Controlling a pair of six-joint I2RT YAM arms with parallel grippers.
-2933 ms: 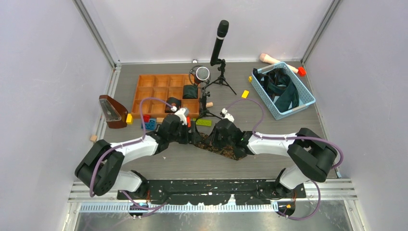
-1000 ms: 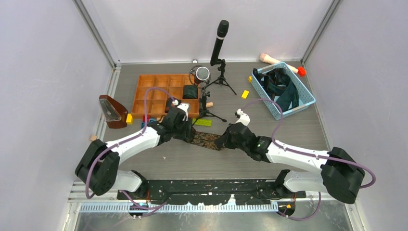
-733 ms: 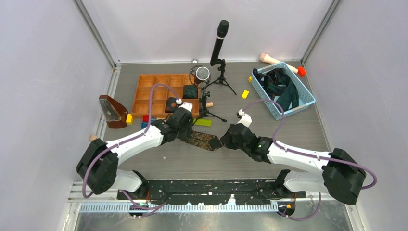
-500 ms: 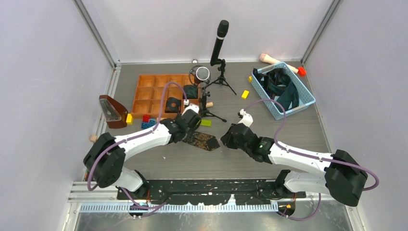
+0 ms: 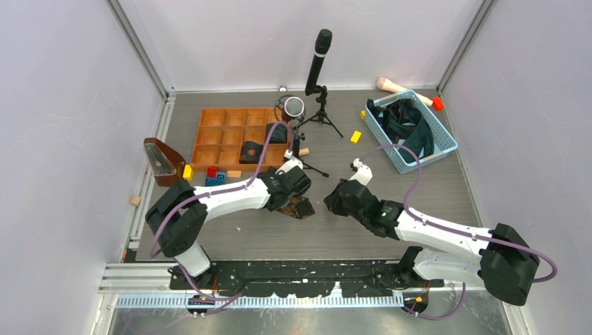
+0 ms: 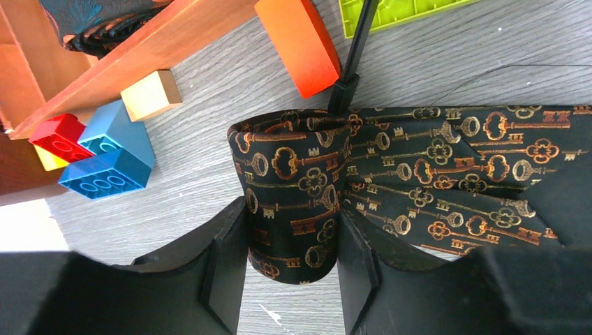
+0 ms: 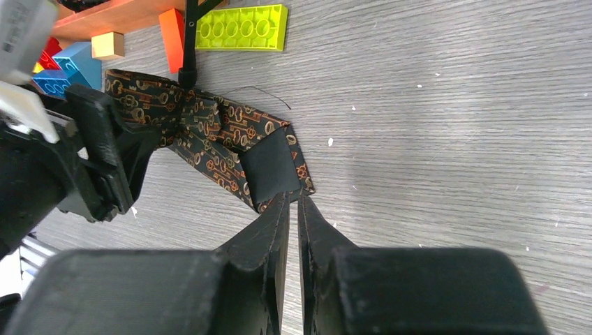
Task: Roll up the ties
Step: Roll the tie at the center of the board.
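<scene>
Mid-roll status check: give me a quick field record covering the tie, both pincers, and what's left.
in work: key-patterned tie, partly coiled, tail lying flat
left pincer: shut on the coil
right pincer: nearly shut at the tail's tip; grip unclear
done: two rolls in the wooden tray
waiting: ties in the blue basket

Ahead of left gripper (image 6: 293,230): orange block (image 6: 297,42), black tripod leg (image 6: 356,49) w/ foot just beside it, lime flat brick (image 6: 398,8) beyond. Ahead-left: tan cube (image 6: 150,94), blue bricks (image 6: 112,157), red brick (image 6: 59,132), all near the wooden tray (image 5: 213,132). Well off to its right: yellow brick (image 5: 356,136), then blue basket (image 5: 429,159). Mic (image 5: 320,52) upright at the back.
</scene>
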